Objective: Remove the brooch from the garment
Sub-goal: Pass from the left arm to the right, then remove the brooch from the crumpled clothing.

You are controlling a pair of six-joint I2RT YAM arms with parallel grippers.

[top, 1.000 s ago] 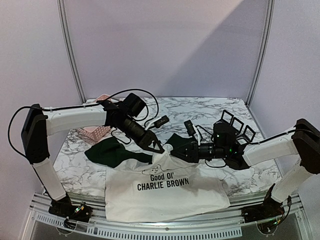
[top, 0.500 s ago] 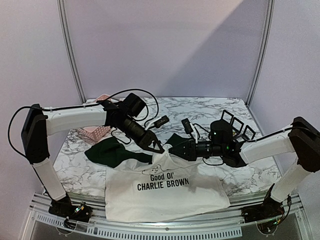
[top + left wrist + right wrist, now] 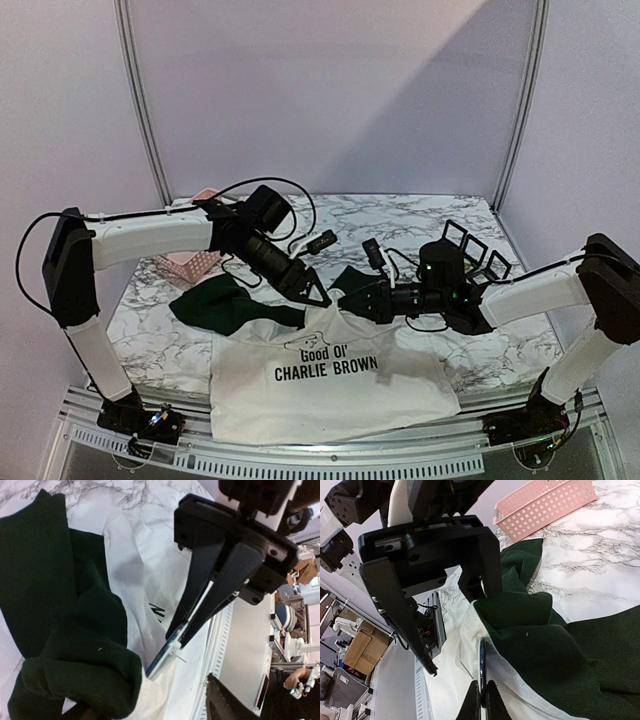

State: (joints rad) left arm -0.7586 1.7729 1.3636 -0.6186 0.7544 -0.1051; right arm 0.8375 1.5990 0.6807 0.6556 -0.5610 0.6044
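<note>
Right claw (image 3: 177,636): pinches tight on thin silvery disc brooch (image 3: 160,662), edge-on by the folded sleeve of the white, dark-green-sleeved T-shirt (image 3: 330,400) on marble tabletop (image 3: 400,215). Left claw (image 3: 454,632): gapes wide just beside, grips nothing.

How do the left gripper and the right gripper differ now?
The left gripper stands open and holds nothing; the right gripper is shut on the brooch. The left gripper reaches in from the left, the right gripper from the right. Both meet at the top of the shirt.
</note>
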